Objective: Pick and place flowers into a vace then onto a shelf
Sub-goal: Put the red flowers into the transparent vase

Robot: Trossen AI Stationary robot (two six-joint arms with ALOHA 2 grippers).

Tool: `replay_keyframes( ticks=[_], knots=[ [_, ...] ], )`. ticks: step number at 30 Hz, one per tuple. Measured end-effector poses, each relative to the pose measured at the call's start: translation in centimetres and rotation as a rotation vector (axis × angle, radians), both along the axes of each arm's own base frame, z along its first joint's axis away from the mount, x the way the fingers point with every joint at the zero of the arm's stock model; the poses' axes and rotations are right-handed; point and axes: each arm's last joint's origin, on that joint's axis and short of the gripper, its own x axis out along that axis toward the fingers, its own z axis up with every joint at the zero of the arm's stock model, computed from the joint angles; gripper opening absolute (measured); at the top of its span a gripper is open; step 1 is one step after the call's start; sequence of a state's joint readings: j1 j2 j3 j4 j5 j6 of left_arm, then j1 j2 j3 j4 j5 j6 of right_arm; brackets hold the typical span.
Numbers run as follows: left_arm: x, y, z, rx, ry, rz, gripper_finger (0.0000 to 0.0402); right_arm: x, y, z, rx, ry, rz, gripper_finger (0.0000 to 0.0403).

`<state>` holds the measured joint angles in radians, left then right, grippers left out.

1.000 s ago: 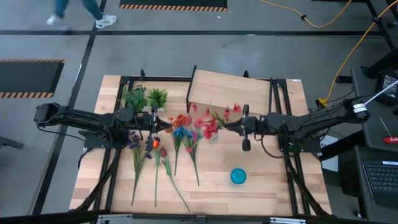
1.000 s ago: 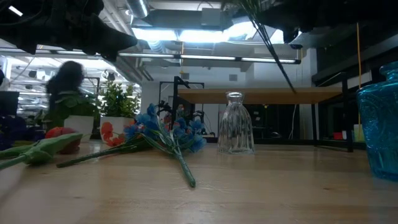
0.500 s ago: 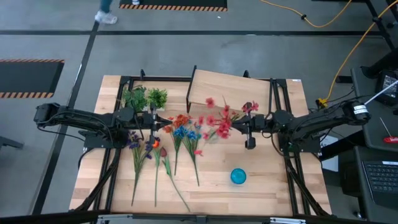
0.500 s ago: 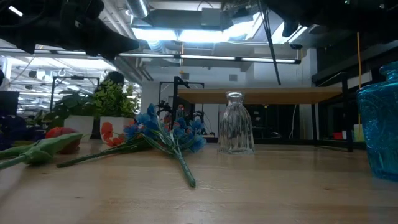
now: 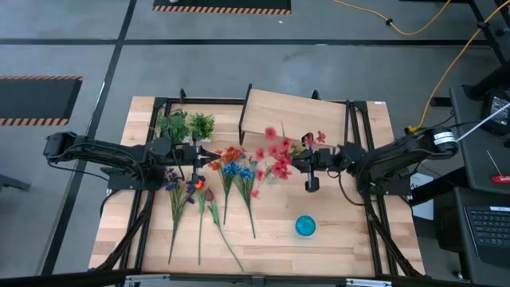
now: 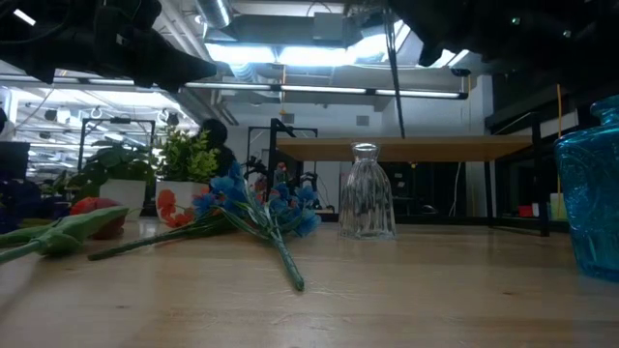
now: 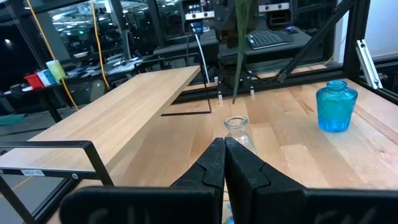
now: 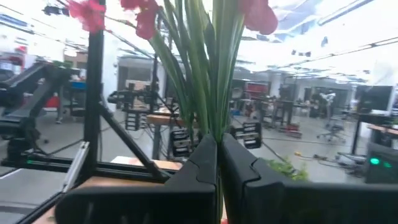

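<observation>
The right pincer is clenched on a bunch of red flowers, held above the counter near the clear vase, in front of the shelf. The step is carrying them over; next, stems must drop into its narrow neck. The left pincer waits clenched and empty over the other flowers.

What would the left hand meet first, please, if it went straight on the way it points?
Probably the clear glass vase, standing just ahead of the shut left hand; the hand looks higher, so it might pass over.
</observation>
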<state>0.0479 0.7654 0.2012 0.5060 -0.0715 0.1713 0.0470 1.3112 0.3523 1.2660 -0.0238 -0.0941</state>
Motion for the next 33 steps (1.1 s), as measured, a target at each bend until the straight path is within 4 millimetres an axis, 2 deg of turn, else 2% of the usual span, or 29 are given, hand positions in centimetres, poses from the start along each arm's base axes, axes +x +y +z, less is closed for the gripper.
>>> replay_keyframes(
  ticks=[6, 10, 20, 33],
  knots=[
    [0.0, 0.0, 0.0, 0.000, 0.000, -0.001, 0.0003, 0.5, -0.4, -0.5, 0.013, -0.057, -0.013, 0.0000],
    [0.0, 0.0, 0.0, 0.000, 0.001, -0.001, 0.0003, 1.0, -0.4, -0.1, 0.014, -0.097, -0.008, 0.0000],
    [0.0, 0.0, 0.0, -0.002, 0.003, -0.001, 0.0003, 2.9, -0.3, -0.6, 0.021, -0.060, -0.005, 0.0000],
    [0.0, 0.0, -0.1, -0.003, 0.007, -0.001, 0.0004, 3.6, -0.3, -1.9, 0.036, -0.016, -0.016, 0.0000]
  ],
)
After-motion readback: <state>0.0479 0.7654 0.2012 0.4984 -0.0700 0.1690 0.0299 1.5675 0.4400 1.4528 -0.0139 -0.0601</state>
